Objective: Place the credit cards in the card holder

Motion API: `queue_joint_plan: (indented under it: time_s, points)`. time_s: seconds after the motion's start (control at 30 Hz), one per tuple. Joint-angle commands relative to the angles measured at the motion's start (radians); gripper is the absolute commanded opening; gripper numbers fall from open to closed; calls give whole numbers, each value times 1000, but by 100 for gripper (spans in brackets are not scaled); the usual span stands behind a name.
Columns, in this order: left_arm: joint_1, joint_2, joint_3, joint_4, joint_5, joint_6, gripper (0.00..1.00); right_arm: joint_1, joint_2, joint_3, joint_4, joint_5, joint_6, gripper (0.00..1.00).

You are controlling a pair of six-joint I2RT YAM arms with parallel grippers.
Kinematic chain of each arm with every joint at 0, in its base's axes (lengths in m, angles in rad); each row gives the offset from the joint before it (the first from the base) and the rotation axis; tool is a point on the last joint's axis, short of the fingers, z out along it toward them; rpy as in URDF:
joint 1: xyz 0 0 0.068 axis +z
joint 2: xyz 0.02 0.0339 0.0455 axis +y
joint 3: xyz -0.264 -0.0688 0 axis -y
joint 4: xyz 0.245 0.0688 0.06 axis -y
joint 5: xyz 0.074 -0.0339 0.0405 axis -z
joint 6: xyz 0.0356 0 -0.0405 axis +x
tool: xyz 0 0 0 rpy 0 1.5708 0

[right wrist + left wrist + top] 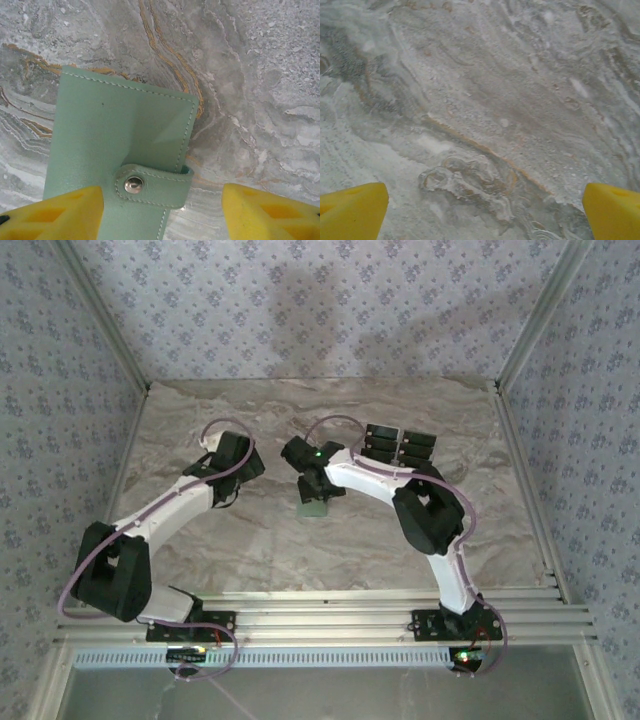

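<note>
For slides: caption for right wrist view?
Open right gripper over flat sage-green snap-tab card holder on grey marbled table.

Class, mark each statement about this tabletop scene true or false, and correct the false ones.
1. The card holder carries a metal snap. True.
2. The credit cards are tucked inside the card holder. False: they lie on the table toward its far right, apart from the holder.
3. The left tool is open above bare table. True.
4. The right tool is clamped on a black card. False: its fingers stand apart at the green card holder, with no card between them.
</note>
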Motion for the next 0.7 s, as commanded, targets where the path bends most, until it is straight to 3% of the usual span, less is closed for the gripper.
queue_joint_plan:
  time_s: [0.0, 0.4, 0.53, 0.67]
  points:
    - [3, -10, -6, 17, -8, -9, 100, 3, 26, 41, -37, 24, -6, 66]
    - [3, 9, -15, 31, 9, -9, 100, -3, 55, 40, -38, 22, -5, 61]
    - [3, 9, -13, 33, 8, -6, 100, -6, 51, 18, -32, 18, -2, 53]
    - [3, 12, -7, 33, 9, -3, 100, -7, 46, -7, -18, 10, -3, 35]
